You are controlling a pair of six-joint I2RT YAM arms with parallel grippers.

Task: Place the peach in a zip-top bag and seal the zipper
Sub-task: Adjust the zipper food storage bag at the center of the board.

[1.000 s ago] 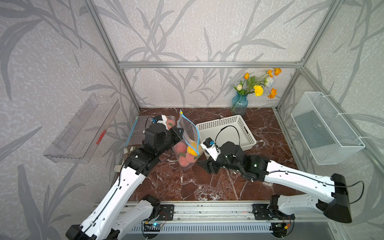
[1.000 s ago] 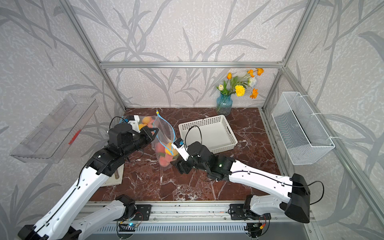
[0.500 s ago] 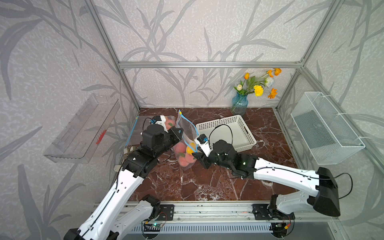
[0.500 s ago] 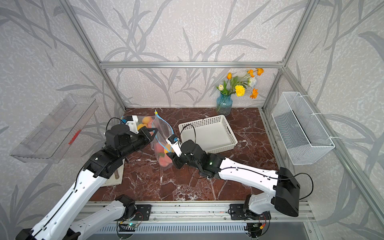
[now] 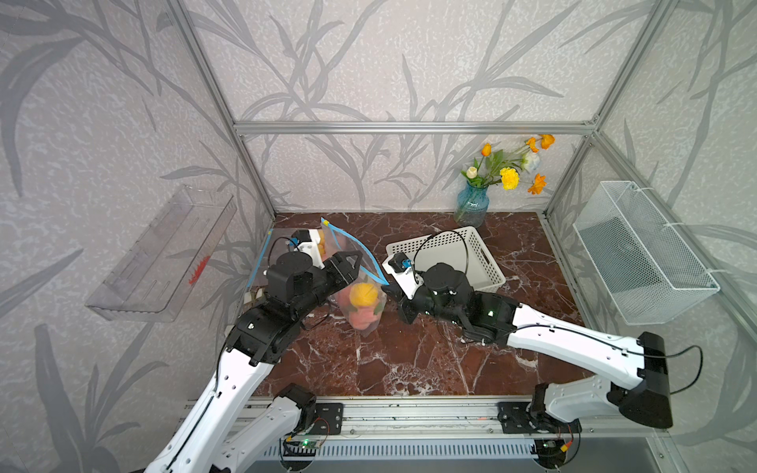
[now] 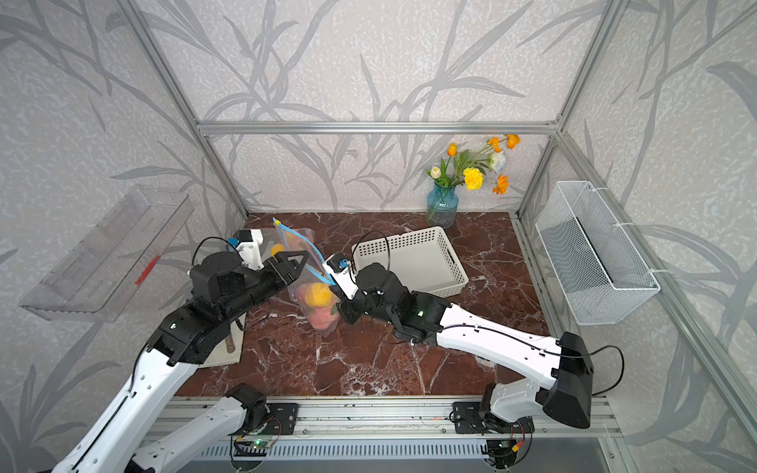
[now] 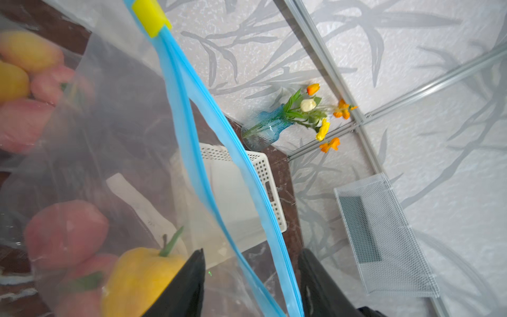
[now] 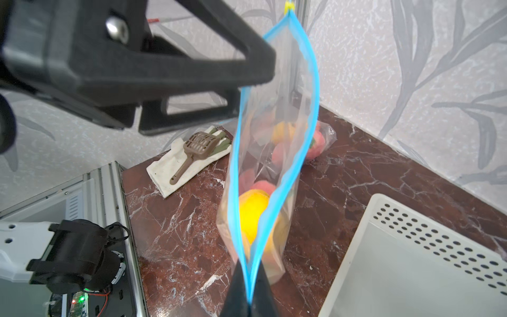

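A clear, soft plastic zip-top bag (image 5: 370,272) is standing upright on the red-brown, white-veined marble table (image 5: 409,352). The right hand (image 8: 248,291) is pressing its two black fingers together on the near end of the blue zipper (image 8: 315,90). The two zipper strips are bowing apart, so the mouth is gaping, and they are meeting again at one yellow slider (image 7: 151,16) at the far end. The left hand (image 7: 251,255) is holding its fingers spread, with the strips passing between them unclamped.

One round yellow peach (image 8: 252,214) with a green leaf is sitting inside the bag, and at least two pink peaches (image 7: 65,233) are lying with it. A second clear bag (image 8: 325,134), also holding fruit, is lying behind.

One white perforated plastic basket (image 5: 487,262) is sitting just beside the right arm. One blue glass vase (image 5: 471,204) of orange, yellow and white flowers is standing at the back wall. One brown slotted scoop (image 8: 192,153) is lying on a white cloth (image 8: 164,175). One white wire-mesh basket (image 5: 647,254) and one clear plastic tray (image 5: 164,254) are hanging on opposite walls.
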